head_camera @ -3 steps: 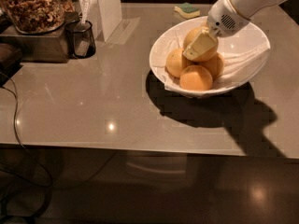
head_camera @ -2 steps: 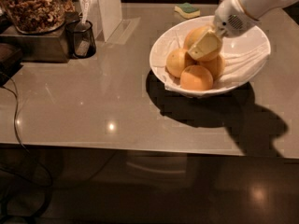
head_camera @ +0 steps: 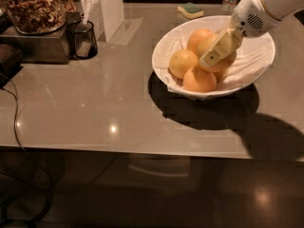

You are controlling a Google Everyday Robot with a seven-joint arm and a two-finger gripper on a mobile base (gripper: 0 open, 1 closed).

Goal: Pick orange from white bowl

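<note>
The white bowl (head_camera: 259, 39) with a white cloth lining stands on the counter at the right. Several round fruits lie in it. The orange (head_camera: 182, 63), yellowish with dull skin, is between my gripper's fingers. Deeper orange fruits lie behind it (head_camera: 198, 36) and in front (head_camera: 199, 80). My gripper (head_camera: 216, 51) reaches down from the upper right into the middle of the bowl, around the orange, which it partly hides. The orange is held in it.
A glass jar of nuts (head_camera: 32, 6) on a metal base, a dark cup (head_camera: 81, 39) and a white box (head_camera: 107, 11) stand at the back left. A sponge (head_camera: 190, 9) lies behind the bowl. A cable (head_camera: 14, 113) hangs off the left edge.
The gripper has shifted a little to the right inside the bowl. The held orange has moved right with it.
</note>
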